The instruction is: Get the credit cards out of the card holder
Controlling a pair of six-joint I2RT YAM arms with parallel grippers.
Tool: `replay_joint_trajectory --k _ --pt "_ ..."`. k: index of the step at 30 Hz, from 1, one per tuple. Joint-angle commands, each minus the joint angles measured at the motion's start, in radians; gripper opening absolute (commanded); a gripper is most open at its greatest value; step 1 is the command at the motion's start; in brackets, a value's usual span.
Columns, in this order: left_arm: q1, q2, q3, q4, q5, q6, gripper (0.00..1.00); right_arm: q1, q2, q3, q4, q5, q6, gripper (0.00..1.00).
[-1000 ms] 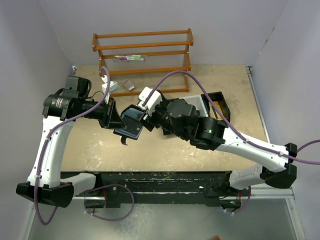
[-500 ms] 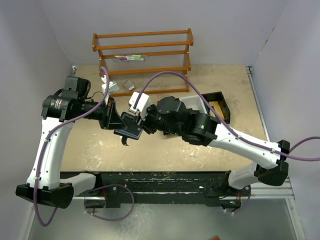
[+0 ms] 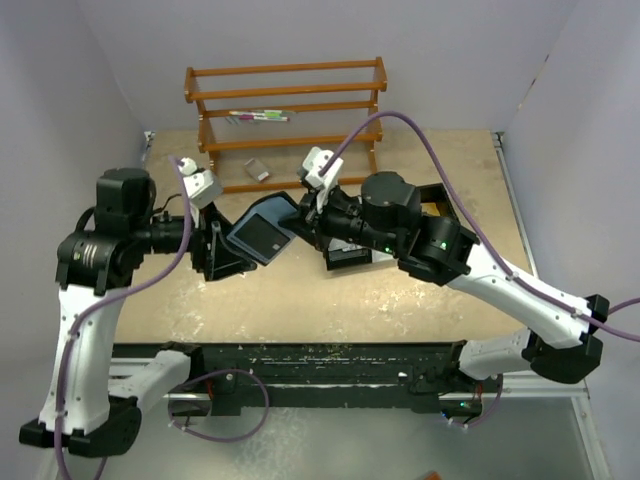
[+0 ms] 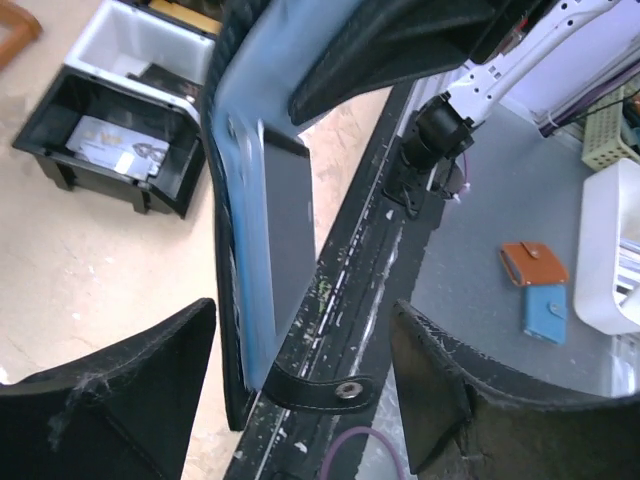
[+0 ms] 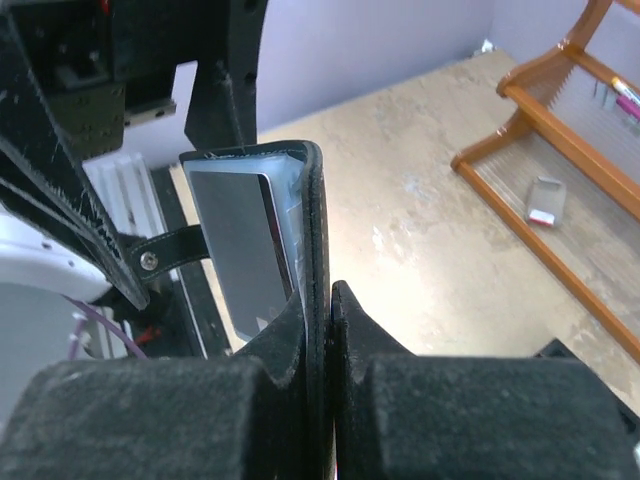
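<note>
The card holder point(image 3: 260, 233), black with a blue-grey lining, hangs open in the air over the table's middle. My right gripper point(image 3: 298, 216) is shut on its black cover point(image 5: 318, 230), which is pinched between the two pads. In the right wrist view a flat grey panel point(image 5: 238, 250) sits in the lining. My left gripper point(image 3: 222, 252) stands open just left of the holder. Its fingers point(image 4: 120, 395) flank the holder's lower edge point(image 4: 245, 250) and snap strap point(image 4: 320, 388) without touching. An orange-tan sliver point(image 4: 190, 12), perhaps one of the credit cards, shows in the tray.
The three-compartment tray point(image 4: 70, 75) point(image 3: 440, 195) stands right of centre, largely under my right arm. A wooden rack point(image 3: 285, 110) lines the back edge, with a small grey-white block point(image 3: 257, 170) inside it. The table's front edge lies well in front of the holder.
My left gripper opened, let go of the card holder and rose a little. My right gripper shut on the holder.
</note>
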Motion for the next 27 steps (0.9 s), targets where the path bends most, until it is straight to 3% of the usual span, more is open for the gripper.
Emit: replay_joint_trajectory --k 1,10,14,19,27 --pt "-0.002 -0.108 -0.086 0.287 -0.028 -0.162 0.73 -0.003 -0.077 -0.064 0.251 -0.075 0.193 0.0" --pt "-0.002 -0.18 -0.195 0.544 0.05 -0.432 0.73 -0.004 -0.168 -0.275 0.587 -0.111 0.476 0.0" --pt "-0.002 -0.194 -0.214 0.612 0.078 -0.516 0.69 -0.004 -0.181 -0.294 0.613 -0.098 0.52 0.0" --pt "-0.002 -0.196 -0.218 0.655 0.182 -0.584 0.53 -0.004 -0.197 -0.308 0.609 -0.053 0.554 0.0" --pt "-0.002 -0.221 -0.216 0.613 0.11 -0.548 0.59 -0.004 -0.265 -0.403 0.662 0.003 0.618 0.0"
